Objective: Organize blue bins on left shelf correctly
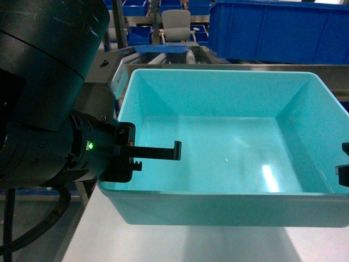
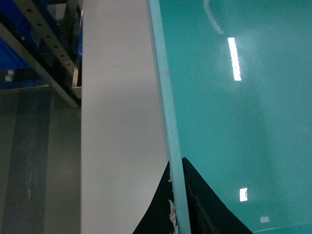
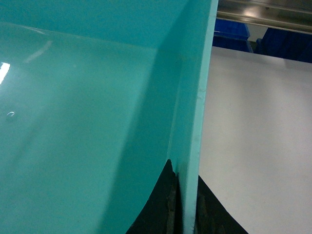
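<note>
Aqua tub held above pale-grey tabletop, long side facing the head camera, inside plain, just in front of steel shelf rail carrying a royal-blue crate. Left gripper clamped on tub's left wall, one finger inside, the other outside; rim seen pinched between dark pads in left wrist view. Right gripper likewise closed over the right wall, rim between its pads, only finger tips visible at head-view edge
</note>
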{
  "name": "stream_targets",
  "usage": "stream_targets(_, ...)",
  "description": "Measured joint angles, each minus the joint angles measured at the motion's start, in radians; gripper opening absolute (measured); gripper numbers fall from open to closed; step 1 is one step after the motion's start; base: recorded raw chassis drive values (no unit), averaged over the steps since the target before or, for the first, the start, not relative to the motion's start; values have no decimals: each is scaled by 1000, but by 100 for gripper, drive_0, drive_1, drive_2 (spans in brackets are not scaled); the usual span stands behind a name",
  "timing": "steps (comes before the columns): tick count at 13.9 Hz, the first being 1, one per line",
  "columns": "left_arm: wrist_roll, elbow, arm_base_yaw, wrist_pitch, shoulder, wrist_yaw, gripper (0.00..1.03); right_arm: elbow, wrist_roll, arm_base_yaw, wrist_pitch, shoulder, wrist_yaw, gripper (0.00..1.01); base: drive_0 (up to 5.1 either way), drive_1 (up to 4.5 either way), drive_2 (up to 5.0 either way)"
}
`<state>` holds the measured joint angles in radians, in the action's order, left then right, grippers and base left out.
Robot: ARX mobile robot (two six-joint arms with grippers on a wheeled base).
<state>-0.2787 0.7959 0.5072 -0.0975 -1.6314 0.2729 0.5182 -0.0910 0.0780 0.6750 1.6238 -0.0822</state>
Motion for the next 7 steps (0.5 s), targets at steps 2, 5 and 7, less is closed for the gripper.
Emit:
stream_targets(2,0,0,0,0,0,0,2,0,0,0,1,0,0,2,-500,245,245)
stream_targets(5,0,0,0,-2,0,0,2,0,0,0,4,0,0,2,-493,251,251)
stream_targets(7,0,0,0,0,0,0,2,0,0,0,1,0,0,2,-499,244,244)
